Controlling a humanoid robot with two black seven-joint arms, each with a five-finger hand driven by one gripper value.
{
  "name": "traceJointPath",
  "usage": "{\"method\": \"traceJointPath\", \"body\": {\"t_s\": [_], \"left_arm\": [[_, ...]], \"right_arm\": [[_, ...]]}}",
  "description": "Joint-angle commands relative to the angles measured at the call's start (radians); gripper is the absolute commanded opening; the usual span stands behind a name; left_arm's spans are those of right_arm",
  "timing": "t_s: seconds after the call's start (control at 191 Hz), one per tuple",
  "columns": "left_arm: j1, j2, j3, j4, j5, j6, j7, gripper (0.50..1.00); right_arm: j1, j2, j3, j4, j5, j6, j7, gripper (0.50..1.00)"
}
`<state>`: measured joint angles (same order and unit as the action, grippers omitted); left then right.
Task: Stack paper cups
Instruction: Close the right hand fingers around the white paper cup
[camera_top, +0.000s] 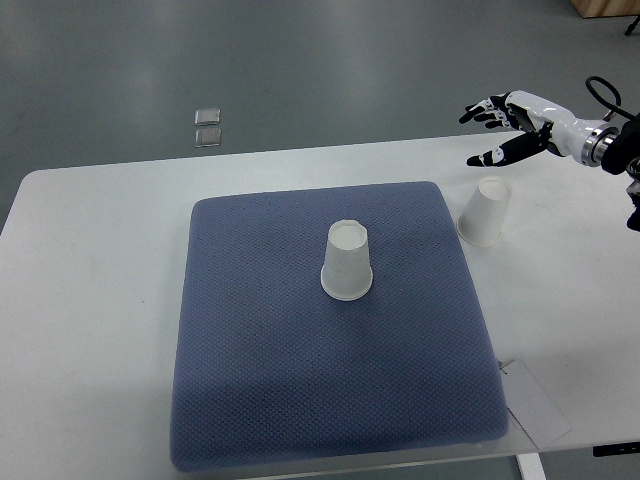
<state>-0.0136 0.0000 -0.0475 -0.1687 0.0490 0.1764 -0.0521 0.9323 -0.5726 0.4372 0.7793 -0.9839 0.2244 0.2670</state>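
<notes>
- Top view shows the robot's right hand (508, 128) entering from the right edge, raised over the far right of the white rectangular table (90, 260), fingers spread and relaxed, grasping nothing.
- No left hand appears anywhere in the frame.
- Just near of that hand stands a white paper cup on the bare table (484, 211), upside down, beside the right edge of the blue-grey woven mat (250, 400).
- A second white paper cup on the mat (347, 261) sits upside down near the mat's centre, well apart from the first.
- Likely step: reaching for the cup on the table. A good grasp would close around its side wall gently, since thin paper crushes easily.
- To stack, the lifted cup should stay inverted and level, then be lowered straight over the centre cup.
- Both cups look clean, undented and tapered, wider at the tabletop.
</notes>
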Motion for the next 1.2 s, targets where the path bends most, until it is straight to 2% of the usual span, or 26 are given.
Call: {"method": "traceJointPath", "body": {"t_s": [0.0,0.157,0.335,0.702,0.964,1.195], "left_arm": [[0.0,0.0,0.0,0.0,0.0,0.0,0.0,1.0],[0.0,0.0,0.0,0.0,0.0,0.0,0.0,1.0],[0.0,0.0,0.0,0.0,0.0,0.0,0.0,1.0],[0.001,0.0,0.0,0.0,0.0,0.0,0.0,1.0],[0.0,0.0,0.0,0.0,0.0,0.0,0.0,1.0],[0.0,0.0,0.0,0.0,0.0,0.0,0.0,1.0]], "right_arm": [[0.007,-0.007,-0.034,0.003,-0.114,-0.01,0.02,0.901],[0.005,0.003,-0.068,0.003,-0.246,-0.059,0.024,0.899],[0.023,0.007,-0.147,0.003,-0.282,-0.128,0.023,0.901],[0.043,0.02,-0.215,-0.011,-0.343,-0.151,0.021,0.901],[0.043,0.045,-0.244,-0.058,-0.387,-0.189,0.018,0.901],[0.048,0.057,-0.261,-0.092,-0.415,-0.194,0.018,0.899]]}}
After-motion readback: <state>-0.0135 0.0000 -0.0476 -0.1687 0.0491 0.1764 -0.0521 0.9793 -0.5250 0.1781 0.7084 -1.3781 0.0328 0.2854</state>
